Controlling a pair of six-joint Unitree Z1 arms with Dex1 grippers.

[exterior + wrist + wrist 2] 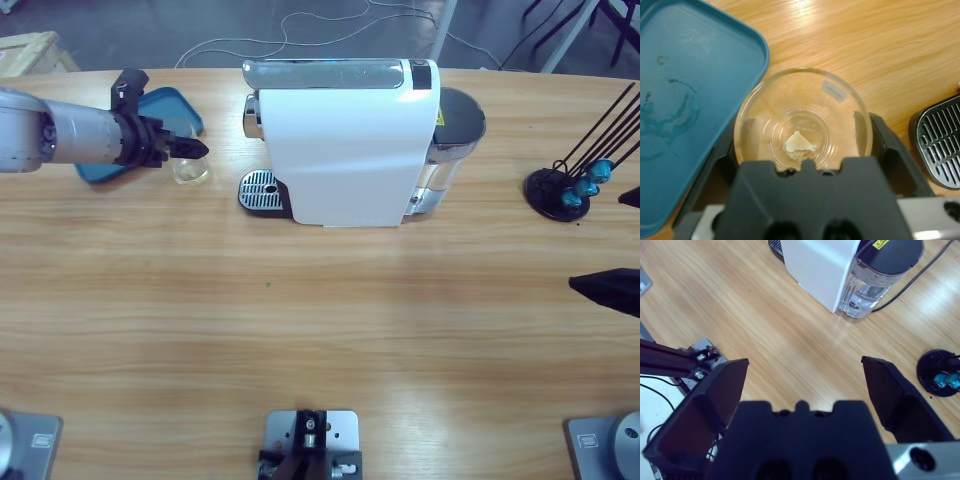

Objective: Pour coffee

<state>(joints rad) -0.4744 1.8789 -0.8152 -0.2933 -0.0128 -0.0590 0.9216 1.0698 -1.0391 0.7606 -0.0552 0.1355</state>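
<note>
Left hand [802, 165] straddles a clear glass tumbler [802, 122], its jaws at the glass's sides; contact cannot be confirmed. Only a small pale flake lies at its bottom. Drip grate [260, 190] sits toward three o'clock, blue tray [160, 110] behind. Right hand [805, 390] hangs wide open, far away.

The glass [190, 168] stands between the tray [165, 108] and the coffee machine [345, 140].

Lab: rig-mounted arms, floor cables [300, 25], coffee machine [345, 140].
</note>
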